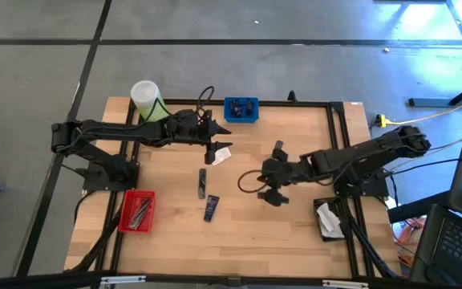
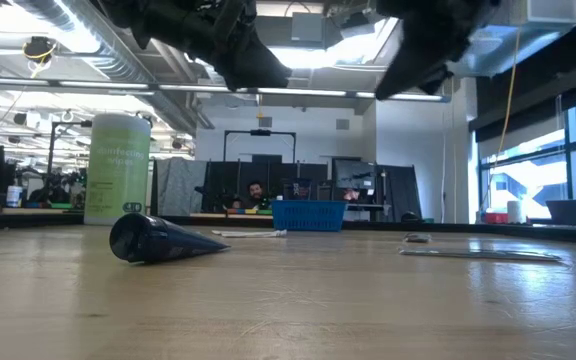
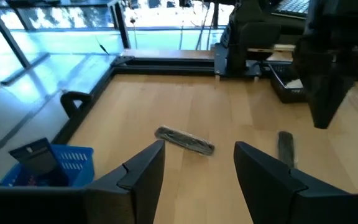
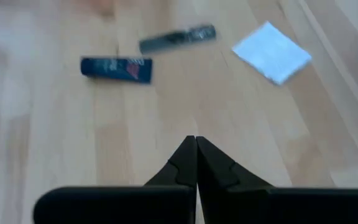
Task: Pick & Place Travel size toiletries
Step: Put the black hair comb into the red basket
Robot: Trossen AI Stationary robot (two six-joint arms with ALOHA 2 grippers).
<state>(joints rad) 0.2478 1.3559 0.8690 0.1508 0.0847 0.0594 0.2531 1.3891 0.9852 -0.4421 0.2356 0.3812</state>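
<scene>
Fingers of the left gripper (image 1: 213,149) stood well apart and held nothing; it hung above the table near the back edge, just beside a flat white square sachet (image 1: 221,155). A tall light-green bottle (image 1: 147,101) with a white cap stood at the back left corner, and a red plastic tray (image 1: 137,211) sat at the left edge toward the front. The pale wooden table (image 1: 295,233) lay open and bare near the middle of its front edge. At centre, a slim grey tube (image 1: 202,183) and a dark navy tube (image 1: 211,208) lay flat, close together and apart from both grippers. A blue mesh basket (image 1: 241,110) stood at the back edge. The right gripper (image 1: 273,195) was closed, fingertips touching, gripping nothing, right of the two tubes. A black tray (image 1: 328,219) holding white sachets lay at the right edge.
</scene>
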